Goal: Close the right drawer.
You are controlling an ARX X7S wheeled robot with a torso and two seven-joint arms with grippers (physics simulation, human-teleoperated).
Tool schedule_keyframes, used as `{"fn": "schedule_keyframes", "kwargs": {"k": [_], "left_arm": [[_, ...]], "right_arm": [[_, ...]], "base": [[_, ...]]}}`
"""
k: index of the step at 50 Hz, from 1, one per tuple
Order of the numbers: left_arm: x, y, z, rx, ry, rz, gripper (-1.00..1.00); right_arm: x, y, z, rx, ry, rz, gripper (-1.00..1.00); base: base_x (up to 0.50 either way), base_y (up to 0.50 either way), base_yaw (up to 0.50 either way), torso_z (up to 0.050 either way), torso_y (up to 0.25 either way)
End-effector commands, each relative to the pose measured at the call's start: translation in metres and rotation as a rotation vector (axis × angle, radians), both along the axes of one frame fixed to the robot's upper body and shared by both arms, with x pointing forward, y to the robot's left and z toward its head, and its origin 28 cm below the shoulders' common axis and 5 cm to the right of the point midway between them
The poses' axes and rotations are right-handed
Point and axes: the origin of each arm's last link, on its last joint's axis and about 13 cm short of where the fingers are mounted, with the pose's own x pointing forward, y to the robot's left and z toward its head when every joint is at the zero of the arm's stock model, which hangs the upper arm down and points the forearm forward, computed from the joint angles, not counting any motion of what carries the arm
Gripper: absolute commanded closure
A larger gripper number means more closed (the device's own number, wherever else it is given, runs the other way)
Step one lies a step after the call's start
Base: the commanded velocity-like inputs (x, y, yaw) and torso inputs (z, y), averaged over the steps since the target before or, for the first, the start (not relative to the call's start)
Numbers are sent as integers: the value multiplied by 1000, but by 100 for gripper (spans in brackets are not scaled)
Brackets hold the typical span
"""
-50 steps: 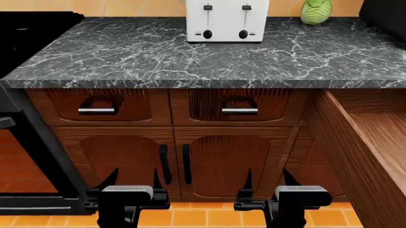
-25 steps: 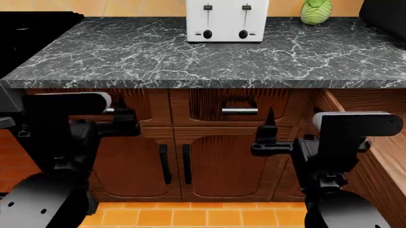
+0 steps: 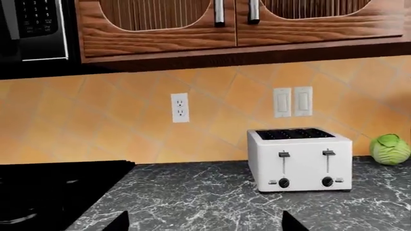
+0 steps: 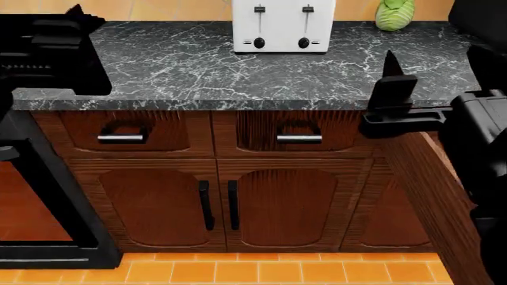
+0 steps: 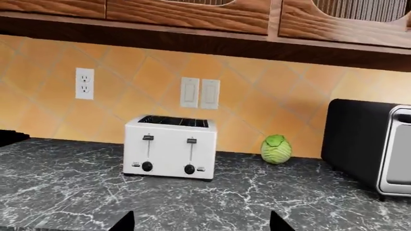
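**Right drawer stands open; both arms raised above the counter**

The right drawer [image 4: 431, 190] juts out at the head view's right edge, only its grained side plank showing; its front and handle are out of frame. It looks stiff and fairly heavy and should slide on rails, so a flat push on the front panel suits better than a grasp. The right gripper [image 4: 393, 89] hangs over the countertop [image 4: 237, 77] edge just above the drawer, fingers spread and empty, as are the left gripper's [image 3: 202, 226]. Open room lies floorward, before the cabinet doors [image 4: 218, 205]
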Motion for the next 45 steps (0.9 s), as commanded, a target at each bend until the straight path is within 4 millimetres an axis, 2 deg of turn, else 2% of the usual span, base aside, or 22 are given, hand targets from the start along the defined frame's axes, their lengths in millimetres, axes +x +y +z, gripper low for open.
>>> {"fn": "schedule_keyframes", "kwargs": {"k": [1, 11, 12, 45], "left_arm": [[-24, 15, 22, -8, -16, 12, -100], [-22, 17, 22, -19, -17, 11, -100], [-22, 17, 22, -17, -18, 10, -100], [-21, 20, 24, -42, -23, 22, -100]], "right_arm": [[-22, -14, 22, -16, -19, 8, -100], [-20, -19, 24, -38, -13, -17, -100], [-21, -19, 24, -5, 3, 25, -100], [-23, -32, 38, 4, -47, -12, -100]], "base": [[0, 0, 0, 0, 0], [0, -449, 0, 0, 0], [-20, -500, 0, 0, 0], [0, 0, -500, 0, 0]]}}
